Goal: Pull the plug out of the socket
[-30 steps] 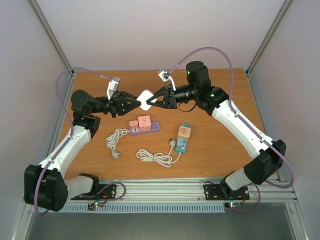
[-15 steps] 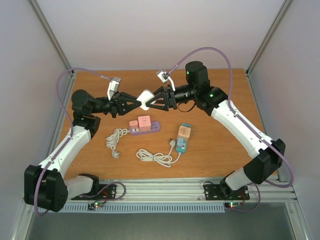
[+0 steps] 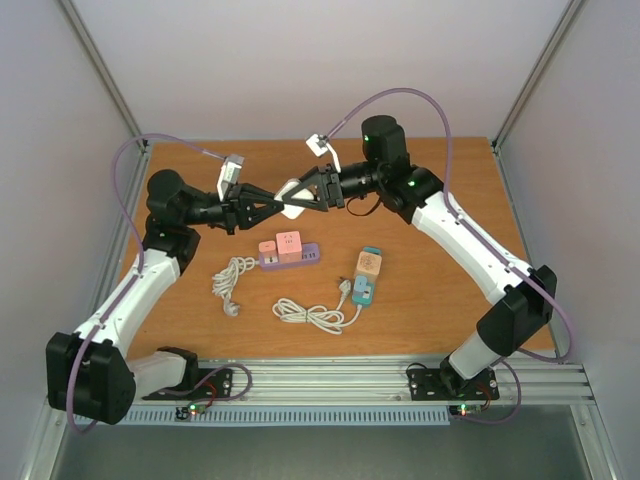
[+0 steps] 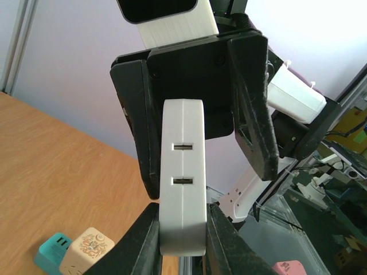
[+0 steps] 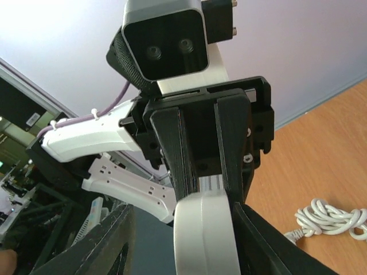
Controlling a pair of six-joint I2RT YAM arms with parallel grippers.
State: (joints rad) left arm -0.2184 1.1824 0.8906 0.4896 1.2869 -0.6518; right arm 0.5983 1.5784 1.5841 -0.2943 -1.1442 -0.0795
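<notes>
Seen from above, both arms meet in mid-air over the desk (image 3: 420, 310). The left tool (image 3: 281, 204) and right tool (image 3: 301, 194) come tip to tip around a white socket block (image 3: 291, 190), but the grip of each is hard to read there.

The left wrist view settles its own side. The left tool's fingers (image 4: 150, 240) pinch narrow on the block's lower end, and the block's face shows two slots. The right tool's black fingers (image 4: 252, 114) flank it beyond.

The right wrist view shows that tool's own fingers (image 5: 112, 240) spread wider than the block, with a gap on one side, so it holds nothing.

Only the overhead view lays out the whole desk:
- a purple power strip (image 3: 305, 256) carrying a pink cube (image 3: 268, 247) and a peach cube (image 3: 290, 242)
- a teal strip (image 3: 362, 292)
- a white cord (image 3: 234, 275)
</notes>
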